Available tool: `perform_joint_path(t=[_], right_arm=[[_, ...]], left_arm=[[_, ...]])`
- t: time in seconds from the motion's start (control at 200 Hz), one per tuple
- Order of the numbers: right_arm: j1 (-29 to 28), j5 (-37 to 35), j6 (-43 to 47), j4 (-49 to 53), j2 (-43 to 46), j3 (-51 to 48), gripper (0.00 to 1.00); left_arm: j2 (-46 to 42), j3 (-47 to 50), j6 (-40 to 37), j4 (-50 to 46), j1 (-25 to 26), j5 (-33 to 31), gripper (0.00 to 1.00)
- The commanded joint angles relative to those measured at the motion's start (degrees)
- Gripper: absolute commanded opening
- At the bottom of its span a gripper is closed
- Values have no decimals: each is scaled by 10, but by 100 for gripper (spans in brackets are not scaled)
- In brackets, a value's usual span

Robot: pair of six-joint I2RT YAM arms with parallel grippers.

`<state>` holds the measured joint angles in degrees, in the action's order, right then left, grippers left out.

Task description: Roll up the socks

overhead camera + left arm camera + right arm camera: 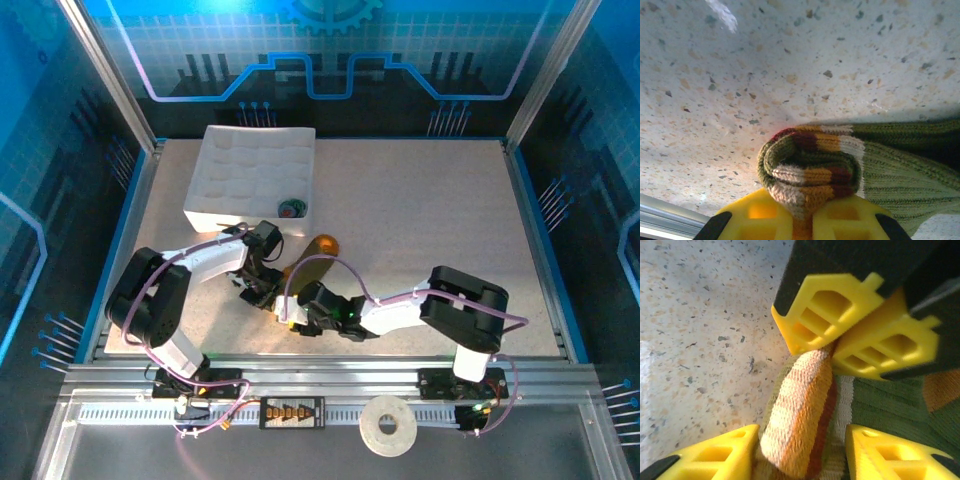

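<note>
Sock (308, 268), the olive one, lies on the table (430, 220) between the 2 arms, just near of the tray (258, 129). Its orange toe points toward the tray and its striped cuff is at the near end. The left gripper (266, 290) and the right gripper (293, 308) meet at that cuff, the end where a roll would start. From this height I cannot tell how their jaws stand. 1 tray compartment holds a small round bundle (292, 208), probably the other sock already rolled, which would put the job about halfway.

From the left wrist, the left gripper (801, 225) is pressed together on the cuff. The striped end of the sock (810, 165) curls over into a first turn right above the yellow fingers (760, 220). The rest of the leg trails flat to the right. That pinch looks meant to stop the turn from springing open.

From the right wrist, the right gripper (802, 455) stands spread, 1 finger on each side of the rolled edge (800, 410). The jaws straddle it rather than clamp it. The left gripper (832, 347) nips the same fold at its far end. My guess is that the right claw is placed to take the roll over, so the left one can let go and re-grip.
</note>
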<state>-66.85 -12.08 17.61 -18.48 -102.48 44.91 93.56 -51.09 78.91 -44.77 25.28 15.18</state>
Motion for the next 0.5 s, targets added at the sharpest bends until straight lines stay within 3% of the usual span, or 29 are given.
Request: perform_joint_path(t=[0.0, 0.35, 0.495], right_arm=[[-4, -24, -16, -5, -21, 28, 42], [-3, -29, -14, -3, -18, 31, 33], [-3, -26, -16, -6, -3, 28, 46]], left_arm=[[34, 25, -9, -24, -1, -32, 0], [33, 23, -11, -22, -1, -31, 0], [35, 23, -11, -18, -1, -29, 0]])
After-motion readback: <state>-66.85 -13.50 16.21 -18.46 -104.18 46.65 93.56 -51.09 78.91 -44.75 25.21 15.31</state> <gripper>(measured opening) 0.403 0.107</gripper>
